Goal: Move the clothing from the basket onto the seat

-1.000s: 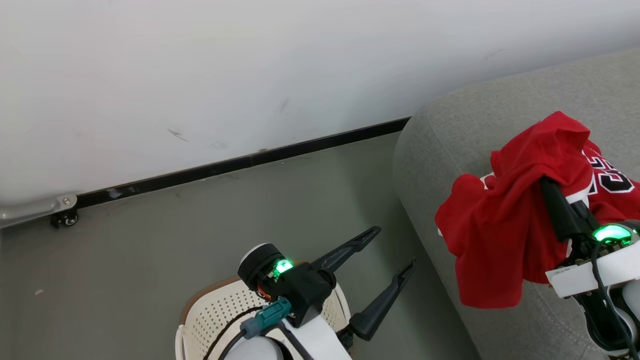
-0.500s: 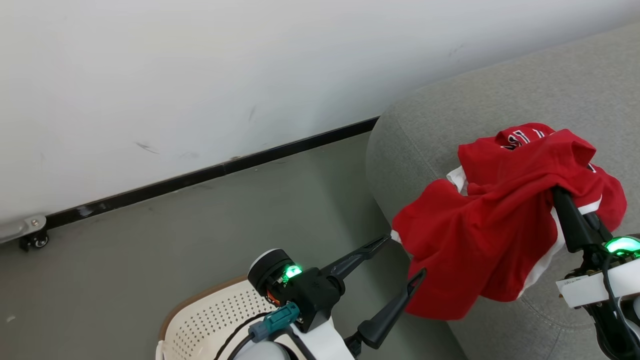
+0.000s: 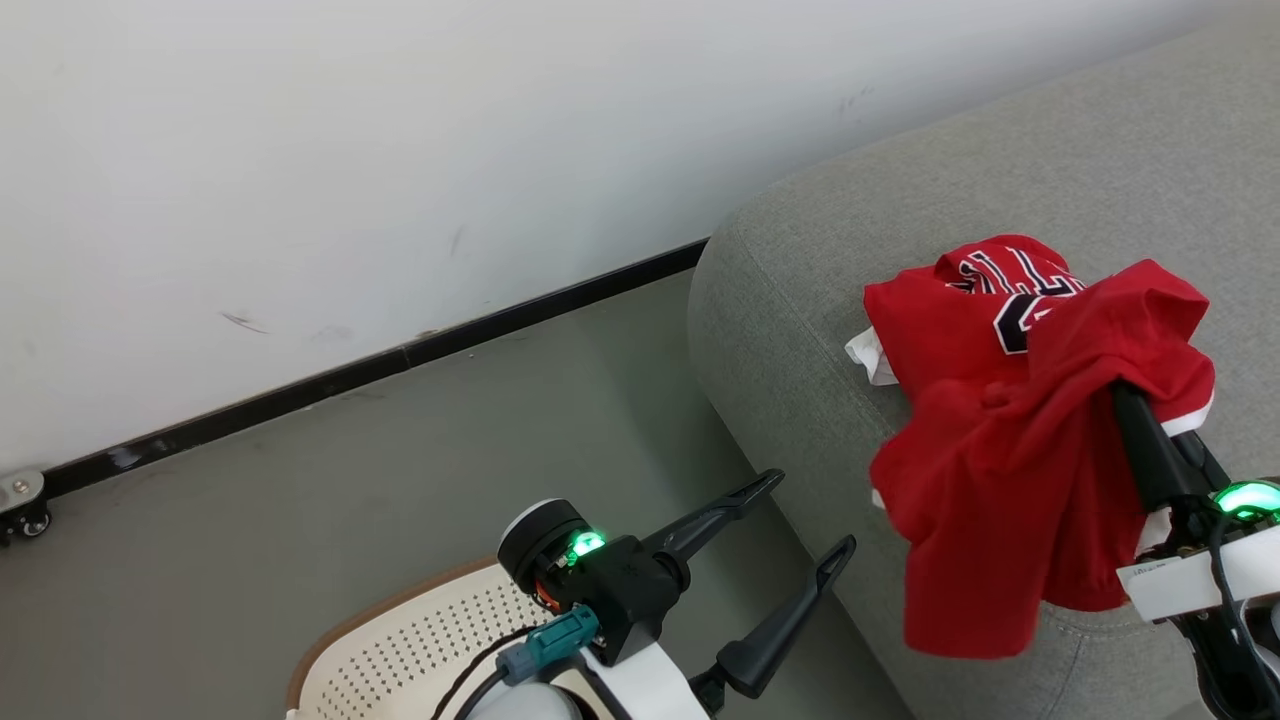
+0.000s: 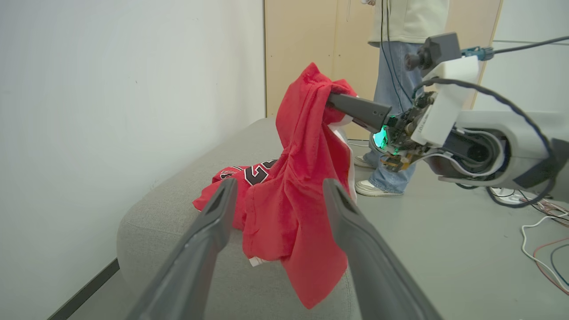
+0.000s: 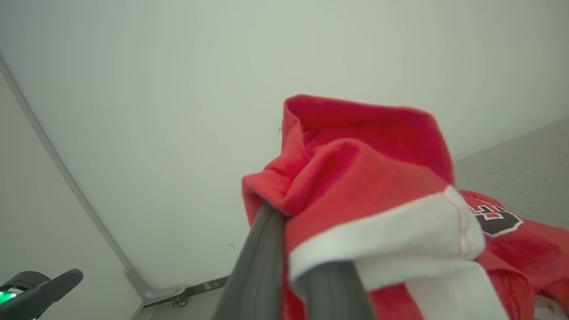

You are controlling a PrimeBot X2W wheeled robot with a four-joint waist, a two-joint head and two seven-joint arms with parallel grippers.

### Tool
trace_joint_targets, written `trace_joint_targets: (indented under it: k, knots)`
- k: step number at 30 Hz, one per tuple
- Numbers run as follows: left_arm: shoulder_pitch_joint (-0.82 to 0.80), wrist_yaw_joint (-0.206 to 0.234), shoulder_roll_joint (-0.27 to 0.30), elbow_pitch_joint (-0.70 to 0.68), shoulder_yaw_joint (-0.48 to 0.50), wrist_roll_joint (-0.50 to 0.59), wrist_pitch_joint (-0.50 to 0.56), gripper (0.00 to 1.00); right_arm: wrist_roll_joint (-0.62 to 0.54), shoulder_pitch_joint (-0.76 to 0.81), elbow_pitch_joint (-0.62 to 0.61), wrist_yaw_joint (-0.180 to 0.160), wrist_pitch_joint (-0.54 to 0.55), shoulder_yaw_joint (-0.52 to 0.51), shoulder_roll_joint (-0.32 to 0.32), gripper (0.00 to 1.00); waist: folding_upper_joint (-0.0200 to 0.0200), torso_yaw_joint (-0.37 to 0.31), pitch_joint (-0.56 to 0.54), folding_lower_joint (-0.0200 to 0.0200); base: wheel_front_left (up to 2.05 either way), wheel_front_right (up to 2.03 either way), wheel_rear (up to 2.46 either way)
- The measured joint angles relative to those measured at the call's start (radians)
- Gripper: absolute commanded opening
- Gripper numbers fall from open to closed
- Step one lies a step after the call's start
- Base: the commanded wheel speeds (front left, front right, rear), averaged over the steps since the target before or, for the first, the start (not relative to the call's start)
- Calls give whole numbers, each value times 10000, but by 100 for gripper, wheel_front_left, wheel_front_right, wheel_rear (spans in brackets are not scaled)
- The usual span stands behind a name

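Right pincer (image 3: pixel 1122 398) grips soft red, white-trimmed clothing (image 3: pixel 1000 470), hanging lengthwise down over the rounded grey fabric seat (image 3: pixel 800 330). Left pincer (image 3: pixel 812 512) spread wide, empty, near perforated cream basket (image 3: pixel 400 650).

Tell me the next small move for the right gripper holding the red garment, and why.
Probably lower it slightly: the right gripper is shut on the red garment, which hangs over the sofa beside the jersey lying there.
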Motion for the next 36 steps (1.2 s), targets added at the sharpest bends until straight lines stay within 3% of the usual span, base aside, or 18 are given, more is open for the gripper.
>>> trace_joint_targets:
  k: [10, 26, 36]
  knots:
    - [-1, 2, 29, -159, -17, 21, 13, 100, 119, -585, 558, 0, 105, -178, -69, 0, 0, -88, 220, 0, 0, 0, 0]
    - [-306, 299, 403, -619, 370, 382, 370, 100, -36, -4200, 1496, 0, 955, -1620, -1398, 0, 0, 36, 1072, 0, 0, 0, 0]
    - [-760, 497, 541, -1035, 550, 585, 681, 100, -242, -5444, 2351, 0, 1335, -2207, -2002, 0, 0, 144, 1759, 0, 0, 0, 0]
